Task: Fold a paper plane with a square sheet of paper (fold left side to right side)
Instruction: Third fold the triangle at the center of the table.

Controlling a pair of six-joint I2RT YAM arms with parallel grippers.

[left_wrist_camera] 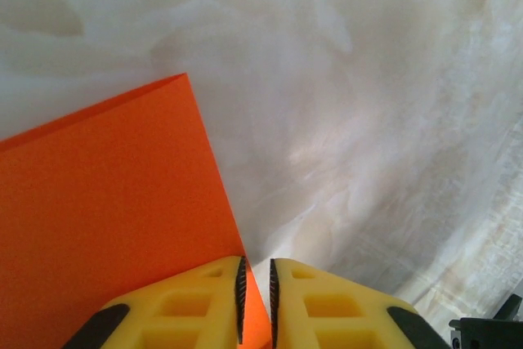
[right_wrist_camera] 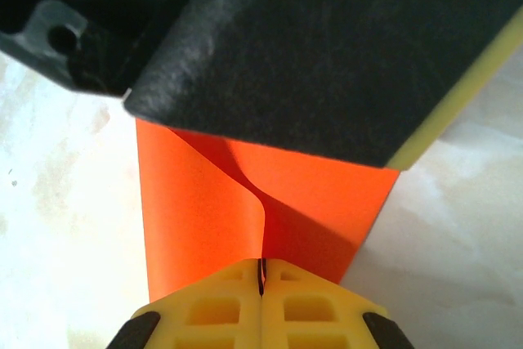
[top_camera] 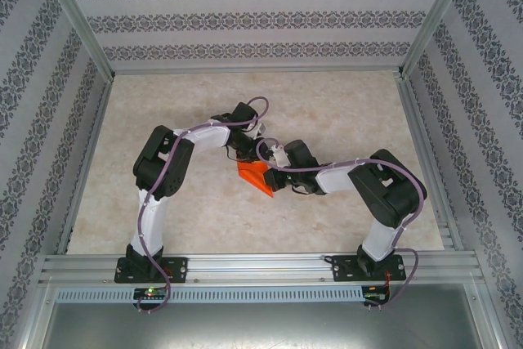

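Right gripper [right_wrist_camera: 261, 266] clamped on orange paper [right_wrist_camera: 196, 202], left gripper [left_wrist_camera: 255, 266] slightly parted, long axis diagonal, tip near-right

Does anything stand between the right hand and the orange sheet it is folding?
Nothing visible: the right hand is shut on a raised flap of the square sheet of paper. The left hand sits over the sheet just ahead.

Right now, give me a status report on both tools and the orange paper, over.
Left tool parted a crack at edge of orange paper. Right tool shut, pinching its curled flap. Tools crowded close together over it.
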